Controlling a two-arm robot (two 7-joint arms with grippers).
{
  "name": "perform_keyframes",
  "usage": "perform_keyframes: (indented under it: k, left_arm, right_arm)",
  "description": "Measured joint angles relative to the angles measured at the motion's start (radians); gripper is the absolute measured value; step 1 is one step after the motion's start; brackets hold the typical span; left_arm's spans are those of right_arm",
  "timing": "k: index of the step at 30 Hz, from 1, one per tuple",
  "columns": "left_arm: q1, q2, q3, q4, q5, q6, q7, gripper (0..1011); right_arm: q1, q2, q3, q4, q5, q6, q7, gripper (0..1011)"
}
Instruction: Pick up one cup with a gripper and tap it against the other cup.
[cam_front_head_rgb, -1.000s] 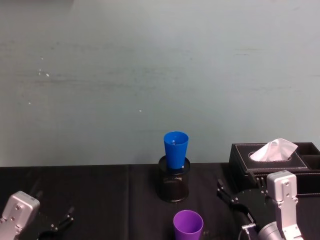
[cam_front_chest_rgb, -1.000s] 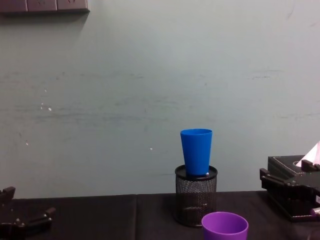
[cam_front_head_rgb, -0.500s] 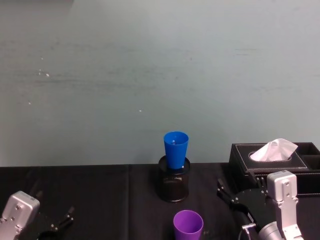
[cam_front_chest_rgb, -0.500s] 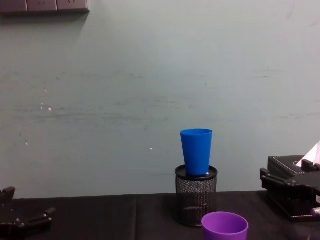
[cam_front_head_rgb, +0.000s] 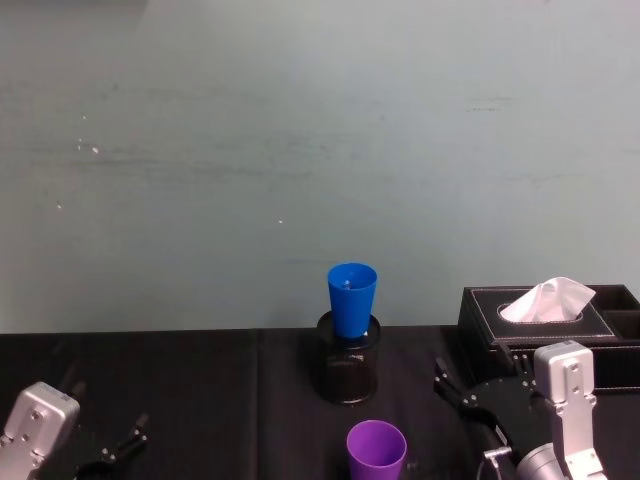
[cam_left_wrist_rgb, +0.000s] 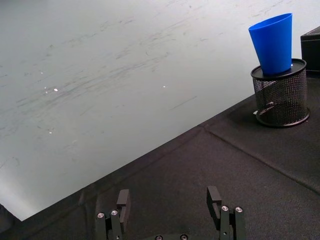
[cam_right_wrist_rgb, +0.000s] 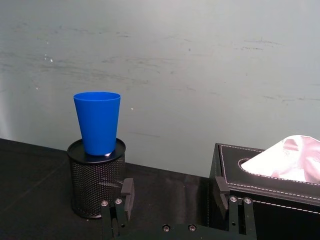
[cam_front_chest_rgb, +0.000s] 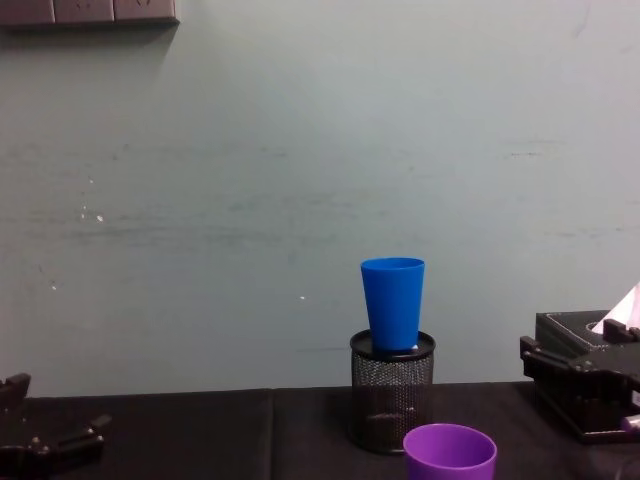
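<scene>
**A:** How far along is the task?

**B:** You have not begun the pick. The purple tapered plastic tumbler (cam_front_head_rgb: 377, 449) stands upright and untouched on the black-draped counter (cam_front_head_rgb: 200, 400), at its near edge and about the middle. The bright blue tapered plastic tumbler (cam_front_head_rgb: 351, 299) sits upright on the closed top of the upturned black wire-mesh pen holder (cam_front_head_rgb: 348, 372), farther back and slightly left of the purple one. The two cups are apart. Grasp, lift and tap all remain, by my judgement.

**A:** Where are the tools?

**B:** Your right tool (cam_right_wrist_rgb: 174, 200), the black two-fingered claw on the silver arm, hangs low at the near right, in front of the black tissue box (cam_front_head_rgb: 545, 310) with its white tissue. Its fingers stand apart with nothing between them. The purple tumbler lies near it, to its left and a little nearer you. Your left tool (cam_left_wrist_rgb: 170, 210) rests low at the near left, fingers likewise spread and empty, well apart from both cups.

**A:** What does the next move call for?

**B:** Probably you bring the right tool leftward to straddle the purple tumbler's wall, then close. The blue tumbler perches high on the holder, so expect to lift the purple one well up before tapping, and tap lightly, since the perch may tip.
</scene>
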Motion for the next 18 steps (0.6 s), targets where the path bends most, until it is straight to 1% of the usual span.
perform_keyframes:
  k: [18]
  left_arm:
    - [0.0,0.0,0.0,0.0,0.0,0.0,0.0,1000]
  right_arm:
    - [0.0,0.0,0.0,0.0,0.0,0.0,0.0,1003]
